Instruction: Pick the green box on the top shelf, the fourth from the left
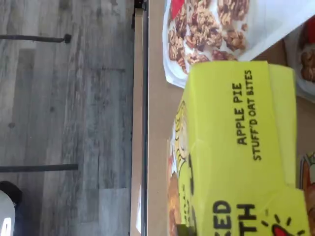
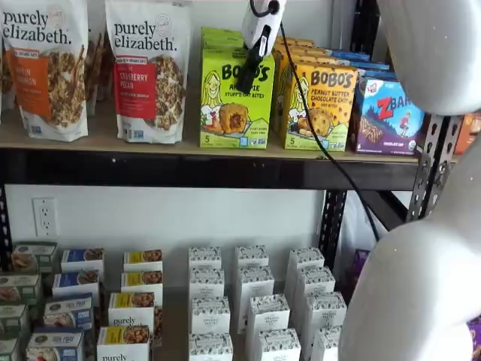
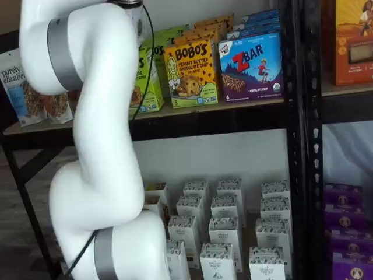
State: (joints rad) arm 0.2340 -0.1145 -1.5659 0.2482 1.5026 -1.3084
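The green box (image 2: pixel 237 105) stands upright on the top shelf (image 2: pixel 98 139), lime green with "BOBO'S" on its front. My gripper (image 2: pixel 249 71) hangs over its top edge, white body above. One black finger lies against the upper front face, the other is hidden, so no gap or grip shows. In the wrist view the green box (image 1: pixel 236 147) shows close up at the lower right, reading "APPLE PIE STUFF'D OAT BITES", on the tan board (image 1: pixel 155 123). In a shelf view my white arm covers most of the green box (image 3: pixel 147 76).
Two granola bags (image 2: pixel 146 68) stand left of the green box. A yellow-orange Bobo's box (image 2: pixel 323 105) and a blue ZBar box (image 2: pixel 387 116) stand to its right. Small white cartons (image 2: pixel 252 301) fill the lower shelf. My arm (image 2: pixel 428 226) blocks the right side.
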